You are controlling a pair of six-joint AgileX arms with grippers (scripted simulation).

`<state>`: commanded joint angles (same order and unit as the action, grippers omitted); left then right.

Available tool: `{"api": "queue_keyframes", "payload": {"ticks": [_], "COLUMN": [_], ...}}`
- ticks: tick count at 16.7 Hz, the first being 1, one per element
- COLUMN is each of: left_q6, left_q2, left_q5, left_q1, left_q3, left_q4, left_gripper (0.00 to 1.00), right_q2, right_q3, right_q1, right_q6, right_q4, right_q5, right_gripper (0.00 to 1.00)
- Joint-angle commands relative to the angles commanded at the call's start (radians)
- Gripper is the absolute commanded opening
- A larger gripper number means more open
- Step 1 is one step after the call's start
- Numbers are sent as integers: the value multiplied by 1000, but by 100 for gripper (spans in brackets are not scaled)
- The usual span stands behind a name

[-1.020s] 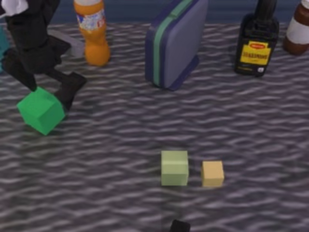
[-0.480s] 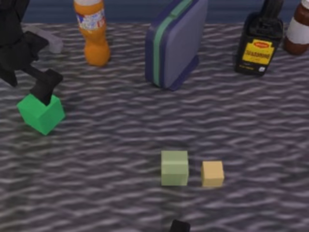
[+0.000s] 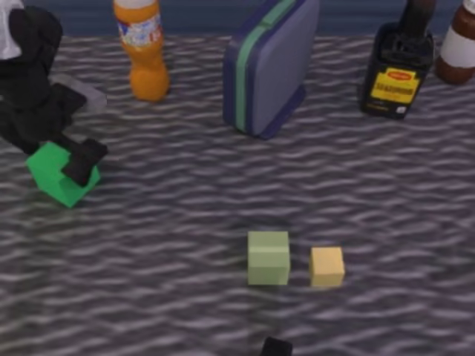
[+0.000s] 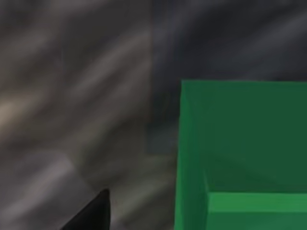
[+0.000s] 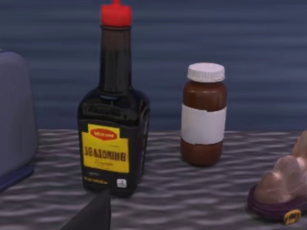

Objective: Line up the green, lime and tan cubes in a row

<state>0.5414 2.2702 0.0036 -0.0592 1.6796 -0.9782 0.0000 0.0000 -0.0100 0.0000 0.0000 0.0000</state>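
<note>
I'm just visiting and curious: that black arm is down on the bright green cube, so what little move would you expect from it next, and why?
Probably closing the fingers on the green cube. The left gripper sits low over it at the table's left, one finger at the cube's edge. The lime cube and tan cube already lie side by side near the middle, so only the green one needs carrying over.
</note>
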Motion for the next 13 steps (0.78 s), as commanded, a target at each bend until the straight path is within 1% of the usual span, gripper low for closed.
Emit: {"api": "queue_keyframes", "payload": {"ticks": [3,7,13], "left_q6": [2,2,2], "left_q2": [27,28,28], "left_q5": [0,0,0], "left_q1": [1,1,1], "left_q3": [-49,-52,-52], "left_q4": [74,79,79], "left_gripper": [100,100,55], "right_q2": [0,0,0], "right_q3": [0,0,0], "right_q1": [0,0,0], "right_q6": [0,0,0], "right_q4": [0,0,0], "right_q5": [0,0,0], "right_gripper": [100,100,100]}}
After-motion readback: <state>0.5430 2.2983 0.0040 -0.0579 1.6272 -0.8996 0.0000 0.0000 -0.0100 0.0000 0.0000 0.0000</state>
